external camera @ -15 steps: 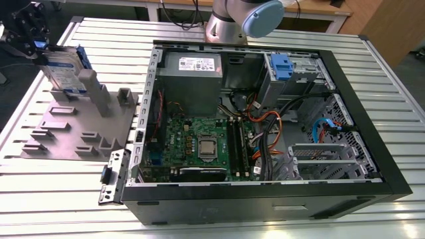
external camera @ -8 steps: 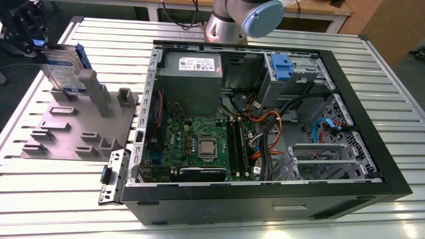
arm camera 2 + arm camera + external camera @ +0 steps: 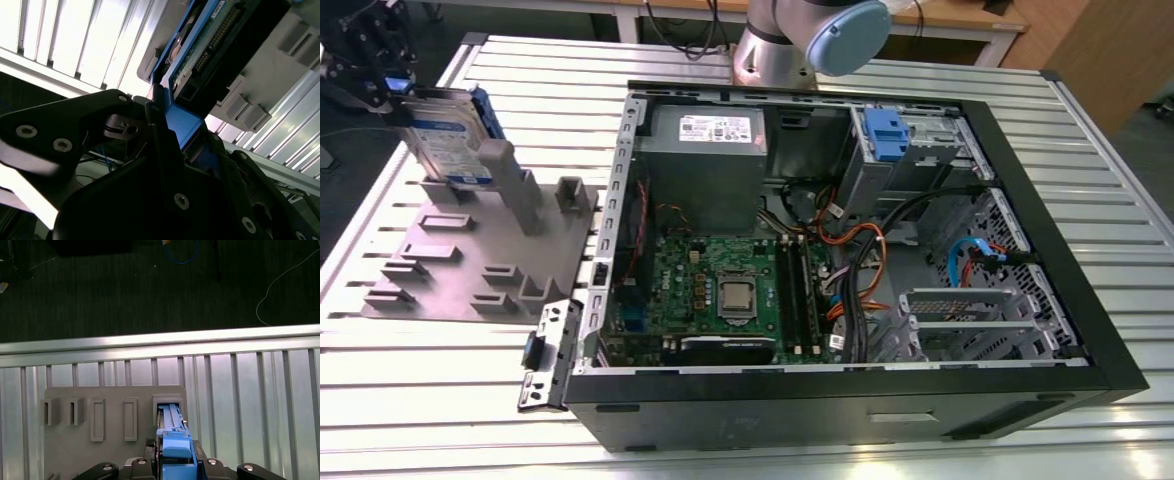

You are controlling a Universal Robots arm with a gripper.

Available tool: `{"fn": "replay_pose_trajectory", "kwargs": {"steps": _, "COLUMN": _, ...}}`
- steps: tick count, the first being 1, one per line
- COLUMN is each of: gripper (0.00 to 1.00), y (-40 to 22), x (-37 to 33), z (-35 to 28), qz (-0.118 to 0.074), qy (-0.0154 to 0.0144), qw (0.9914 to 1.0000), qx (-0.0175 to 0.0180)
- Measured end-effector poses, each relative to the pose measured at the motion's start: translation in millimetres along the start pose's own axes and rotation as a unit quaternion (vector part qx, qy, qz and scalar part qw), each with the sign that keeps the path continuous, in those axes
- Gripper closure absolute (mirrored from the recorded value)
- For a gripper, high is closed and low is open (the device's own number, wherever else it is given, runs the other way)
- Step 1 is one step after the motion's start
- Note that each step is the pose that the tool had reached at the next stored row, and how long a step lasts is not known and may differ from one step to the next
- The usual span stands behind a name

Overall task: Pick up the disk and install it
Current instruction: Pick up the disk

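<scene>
At ten o'clock from the open computer case (image 3: 854,410) in the exterior view, the hand (image 3: 398,88) is clamped on the top edge of the disk (image 3: 447,140), its fingers (image 3: 155,125) pinching the blue rail. The disk stands upright in a slot of the grey holder plate (image 3: 467,265). A grey post (image 3: 520,195) rises just beside it at four o'clock, between disk and case, all on the slatted table (image 3: 400,400).

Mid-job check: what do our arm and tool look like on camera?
The silver-grey tubular arm carries a rounded light-blue joint cap. The black angular tool is built of plates with small silver screw heads.
</scene>
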State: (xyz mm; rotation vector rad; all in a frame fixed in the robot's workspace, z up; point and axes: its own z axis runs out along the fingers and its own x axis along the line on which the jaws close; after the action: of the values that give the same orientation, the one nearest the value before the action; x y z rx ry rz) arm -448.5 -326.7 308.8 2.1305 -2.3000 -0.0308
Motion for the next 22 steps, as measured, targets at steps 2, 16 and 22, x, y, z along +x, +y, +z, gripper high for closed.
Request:
{"fn": "replay_pose_trajectory", "kwargs": {"steps": 2, "gripper": 0.64, "y": 0.0, "x": 0.0, "z": -0.3, "qz": 0.000, "qy": 0.0000, "qw": 1.00000, "qx": 0.0000}}
{"fn": "replay_pose_trajectory", "kwargs": {"steps": 16, "gripper": 0.64, "y": 0.1, "x": -0.1, "z": -3.6, "qz": 0.000, "qy": 0.0000, "qw": 1.00000, "qx": 0.0000}}
{"fn": "replay_pose_trajectory", "kwargs": {"steps": 22, "gripper": 0.64, "y": 0.1, "x": -0.1, "z": -4.6, "qz": 0.000, "qy": 0.0000, "qw": 1.00000, "qx": 0.0000}}
